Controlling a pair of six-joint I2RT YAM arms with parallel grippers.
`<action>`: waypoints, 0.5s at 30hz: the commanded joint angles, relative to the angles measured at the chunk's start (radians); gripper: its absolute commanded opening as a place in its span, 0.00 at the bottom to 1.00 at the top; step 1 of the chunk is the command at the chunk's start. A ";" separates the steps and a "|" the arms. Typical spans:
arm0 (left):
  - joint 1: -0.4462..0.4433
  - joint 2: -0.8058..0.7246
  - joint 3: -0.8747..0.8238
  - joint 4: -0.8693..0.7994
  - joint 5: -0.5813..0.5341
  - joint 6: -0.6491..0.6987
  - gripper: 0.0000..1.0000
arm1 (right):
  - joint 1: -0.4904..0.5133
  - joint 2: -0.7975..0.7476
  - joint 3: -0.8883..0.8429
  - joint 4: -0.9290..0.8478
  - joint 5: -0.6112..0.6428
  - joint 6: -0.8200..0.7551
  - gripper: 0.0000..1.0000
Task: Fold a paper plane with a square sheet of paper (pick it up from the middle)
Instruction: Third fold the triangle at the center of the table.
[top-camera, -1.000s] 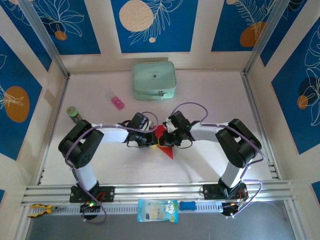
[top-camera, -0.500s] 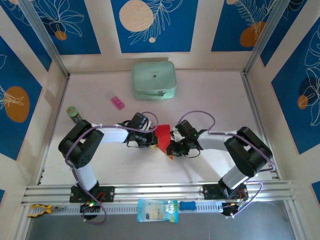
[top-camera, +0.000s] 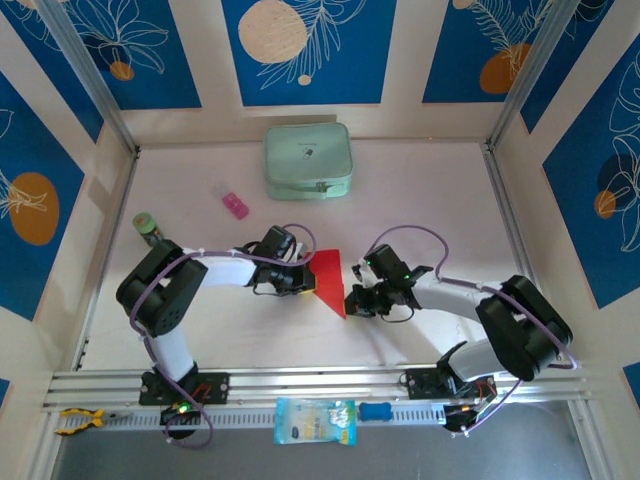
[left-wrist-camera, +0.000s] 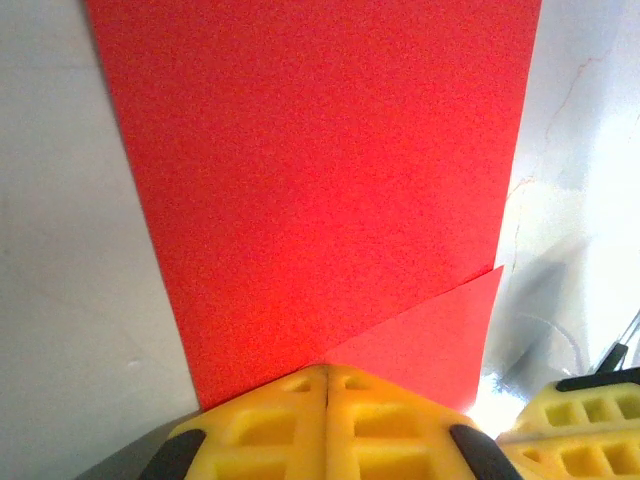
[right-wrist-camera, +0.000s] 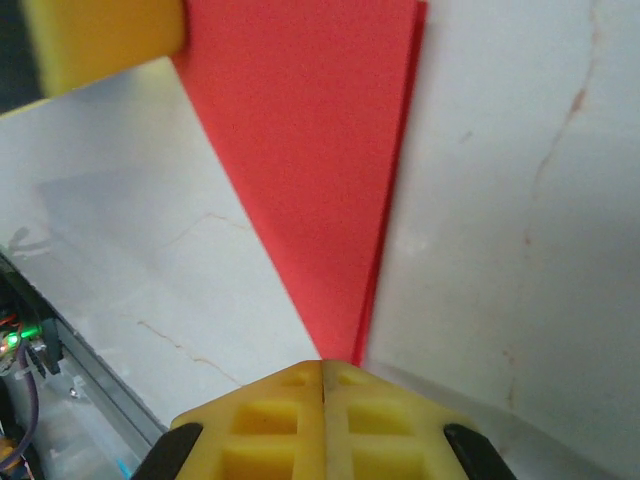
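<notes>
Red paper (top-camera: 327, 278), folded to a long wedge that tapers toward me, sits at the middle of the white table (top-camera: 440, 200), between my two arms. From above, my left gripper (top-camera: 308, 285) meets its left edge and my right gripper (top-camera: 350, 300) meets the narrow tip on the near right. On the left wrist camera the yellow fingers (left-wrist-camera: 260, 430) are pressed fully together, and the paper's near edge runs right into the seam between them, so that gripper (left-wrist-camera: 327, 372) is pinching the paper; a triangular flap lies folded over the sheet just to the right of the pinch. On the right wrist camera the fingers (right-wrist-camera: 390, 420) are likewise closed with no gap, and the wedge's point ends exactly at their seam (right-wrist-camera: 322, 365), held there; two layers show along the paper's right edge. I cannot tell whether the paper is resting on the table or lifted just off it. Farther back stands a pale green case (top-camera: 308, 160), with a small pink block (top-camera: 236, 206) to its left and a green can (top-camera: 147, 226) near the left wall.
</notes>
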 joint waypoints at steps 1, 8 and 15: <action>0.013 0.005 -0.036 -0.061 -0.056 0.000 0.03 | 0.003 -0.001 0.032 -0.005 -0.060 -0.011 0.04; 0.013 0.004 -0.038 -0.063 -0.061 -0.003 0.03 | 0.025 0.124 0.084 -0.021 -0.069 -0.003 0.05; 0.014 -0.018 -0.069 -0.028 -0.080 -0.031 0.03 | 0.017 0.055 -0.001 -0.088 0.016 0.049 0.04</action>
